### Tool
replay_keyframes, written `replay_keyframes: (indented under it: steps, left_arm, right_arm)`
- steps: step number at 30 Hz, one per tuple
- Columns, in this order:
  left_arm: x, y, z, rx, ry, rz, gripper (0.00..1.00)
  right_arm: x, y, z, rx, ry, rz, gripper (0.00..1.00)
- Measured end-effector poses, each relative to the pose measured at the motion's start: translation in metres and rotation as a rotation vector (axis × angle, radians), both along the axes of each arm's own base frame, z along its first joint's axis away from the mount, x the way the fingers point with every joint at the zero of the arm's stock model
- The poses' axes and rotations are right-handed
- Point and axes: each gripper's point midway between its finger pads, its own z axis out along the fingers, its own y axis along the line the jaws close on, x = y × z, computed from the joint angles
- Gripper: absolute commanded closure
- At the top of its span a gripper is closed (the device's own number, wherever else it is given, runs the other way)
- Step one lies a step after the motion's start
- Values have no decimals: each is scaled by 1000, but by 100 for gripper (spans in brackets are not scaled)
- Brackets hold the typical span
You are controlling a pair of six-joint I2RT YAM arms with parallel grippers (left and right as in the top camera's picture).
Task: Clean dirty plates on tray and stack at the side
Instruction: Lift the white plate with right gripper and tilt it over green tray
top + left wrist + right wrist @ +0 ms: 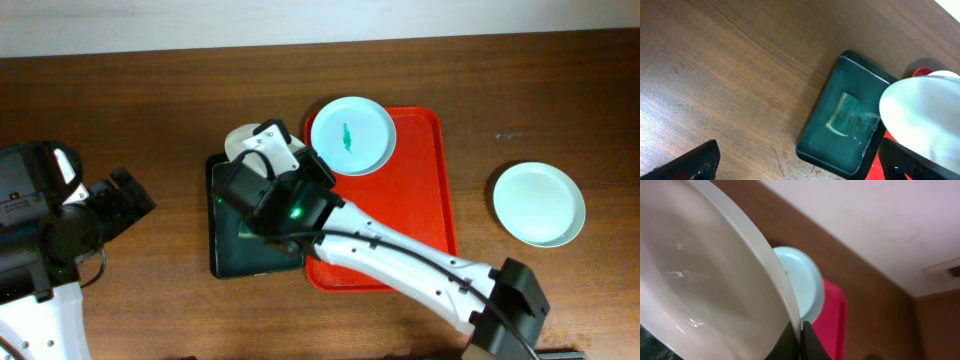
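My right gripper [801, 330] is shut on the rim of a white plate [705, 280], holding it tilted above the black tray. In the overhead view this plate [243, 140] peeks out from behind the right gripper [265, 150]. A pale mint plate [350, 134] with a teal smear lies on the far left corner of the red tray [420, 200]. A second mint plate [539, 204], with no smear, rests on the table to the right of the tray. My left gripper [130, 196] is open at the far left, with nothing between its fingers [695, 162].
A black tray [815, 135] holds a green-yellow sponge [844, 114], directly left of the red tray [875, 167]. The right arm stretches from the near right corner across the red tray. Bare wooden table lies between the left gripper and the black tray.
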Motion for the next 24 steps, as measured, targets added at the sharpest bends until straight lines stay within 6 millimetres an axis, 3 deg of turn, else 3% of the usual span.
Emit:
replay_keyframes:
  steps: [9,24]
  left_arm:
    - [0,0,0,0,0,0,1]
    - [0,0,0,0,0,0,1]
  right_arm:
    - [-28,16,26,-99,-150,15,96]
    - [-30,17,28,-106,-159,16,96]
